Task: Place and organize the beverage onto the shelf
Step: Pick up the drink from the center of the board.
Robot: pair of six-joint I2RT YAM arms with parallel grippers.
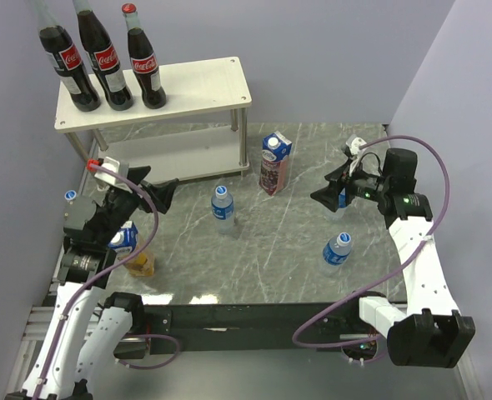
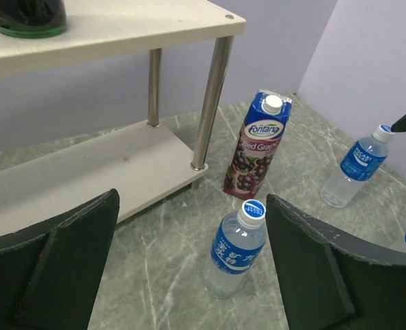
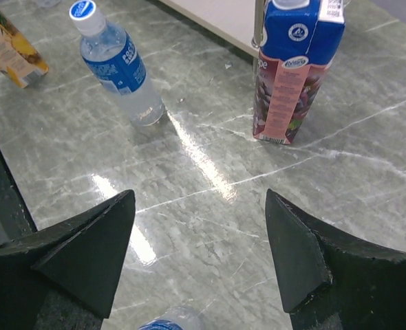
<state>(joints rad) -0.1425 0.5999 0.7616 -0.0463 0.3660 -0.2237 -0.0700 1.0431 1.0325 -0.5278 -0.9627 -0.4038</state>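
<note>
Three cola bottles (image 1: 104, 58) stand on the top board of the shelf (image 1: 196, 87) at the back left. The purple juice carton (image 1: 275, 162) stands right of the shelf and also shows in the left wrist view (image 2: 258, 148). The yellow carton (image 1: 135, 252) stands under my left arm. One water bottle (image 1: 223, 204) stands mid-table, just ahead of my open, empty left gripper (image 1: 158, 193), between its fingers in the wrist view (image 2: 236, 251). My right gripper (image 1: 328, 187) is open and empty, with a water bottle (image 1: 343, 197) right behind it. Another water bottle (image 1: 337, 248) stands front right.
A fourth water bottle's cap (image 1: 69, 197) shows at the far left by the wall. Purple walls close in the left, back and right sides. The shelf's lower board (image 2: 86, 172) is bare. The right wrist view shows a bottle (image 3: 117, 65) and the purple carton (image 3: 292, 69) ahead.
</note>
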